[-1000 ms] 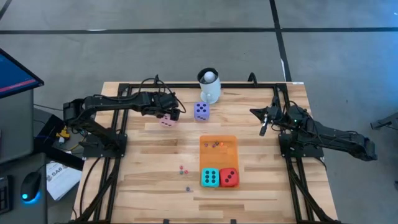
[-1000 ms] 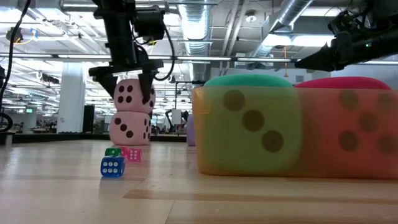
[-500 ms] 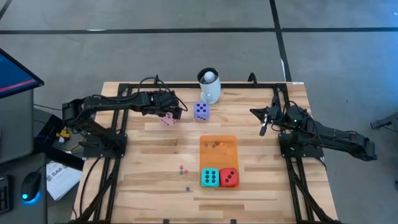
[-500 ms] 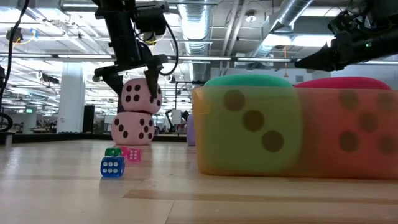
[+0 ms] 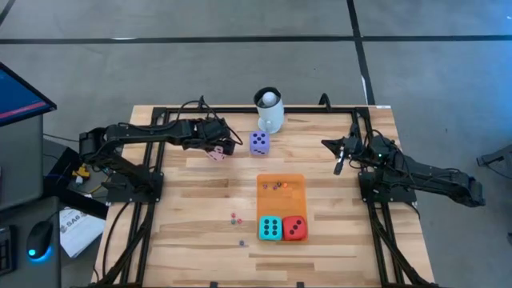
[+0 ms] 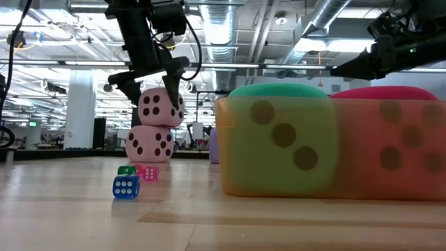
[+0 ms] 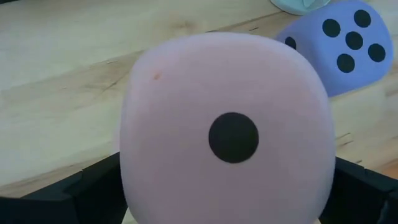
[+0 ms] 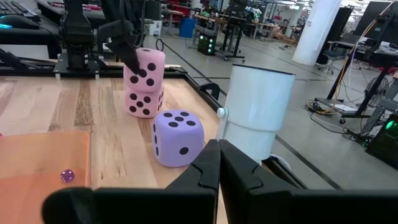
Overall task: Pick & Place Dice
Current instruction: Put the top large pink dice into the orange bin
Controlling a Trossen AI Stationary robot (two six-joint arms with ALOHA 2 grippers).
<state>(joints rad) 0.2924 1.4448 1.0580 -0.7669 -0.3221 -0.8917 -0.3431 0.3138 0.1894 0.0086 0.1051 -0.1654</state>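
Your left gripper (image 6: pixel 153 75) stands fully open around the upper pink die (image 6: pixel 161 109), stacked on the lower pink die (image 6: pixel 149 143) near the table's (image 5: pixel 200 232) far-left edge. Lift straight up, touching neither side, lest the stack topple.
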